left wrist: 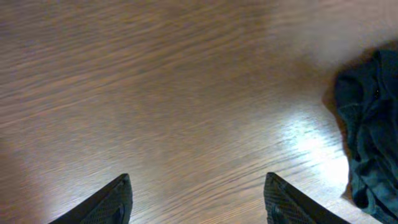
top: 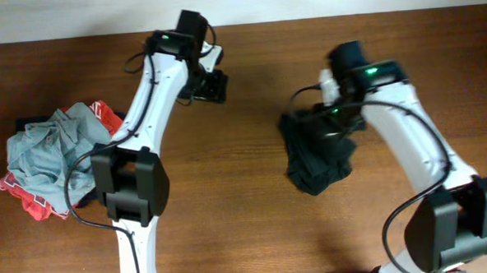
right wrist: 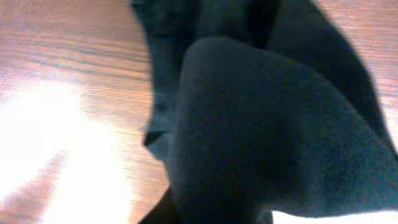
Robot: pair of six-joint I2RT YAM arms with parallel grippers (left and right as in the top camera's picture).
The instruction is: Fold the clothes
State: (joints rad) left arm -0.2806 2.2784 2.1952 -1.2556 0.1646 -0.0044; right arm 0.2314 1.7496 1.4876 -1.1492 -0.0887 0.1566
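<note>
Bench (top: pixel 246 202): wooden, carrying all items loose.

Black T-shirt (top: pixel 315 162): crumpled in a heap right of centre, lying on the bench. No logo visible.

Right gripper (top: pixel 335 118): raised, at the upper edge of the heap. In the wrist view, black fabric fills much of the frame and covers the jaws; cannot tell whether they are together or clamped on cloth.

Left gripper (left wrist: pixel 196 186): over bare wood, jaws apart, nothing between them, T-shirt off to its side.

Far left: grey-blue garment (top: pixel 51 153) bunched on top of a red-and-white garment (top: pixel 32 203), well apart from the T-shirt.
</note>
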